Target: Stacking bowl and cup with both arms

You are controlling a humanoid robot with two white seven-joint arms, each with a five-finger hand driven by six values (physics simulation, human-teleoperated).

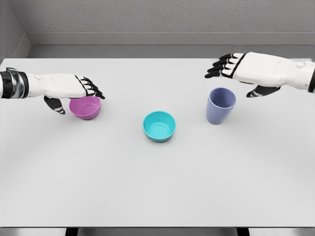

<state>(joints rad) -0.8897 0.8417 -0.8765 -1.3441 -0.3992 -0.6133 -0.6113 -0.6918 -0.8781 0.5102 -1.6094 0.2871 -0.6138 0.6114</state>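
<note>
The left hand (66, 87) reaches in from the left edge, its white forearm level with the tabletop (157, 187), palm down. Its dark-tipped fingers (93, 88) stretch out straight over the far rim of the purple bowl (86, 107), and the thumb hangs down just to the bowl's left. The fingers are extended and grip nothing; whether they graze the rim I cannot tell from here.

The right hand (251, 69) comes in from the right edge, held higher and farther back. Its fingers point leftward, loosely spread, and the thumb drops below the palm. It hovers above and slightly behind the lavender cup (220, 105), apart from it, with nothing in its grasp.

The cup stands upright, mouth open to the ceiling, on the right half of the tabletop. The purple bowl sits upright on the left half. Between them, a little nearer to me, sits a teal bowl (159, 126), also upright (it is the only one of the three with no hand over it). All three stand well apart from each other.

The tabletop is a broad, plain, pale grey slab, evenly lit, with soft shadows under each vessel. Behind its far edge runs a darker grey ledge, then a speckled grey wall (157, 17); a second wall meets it at the far left corner.
</note>
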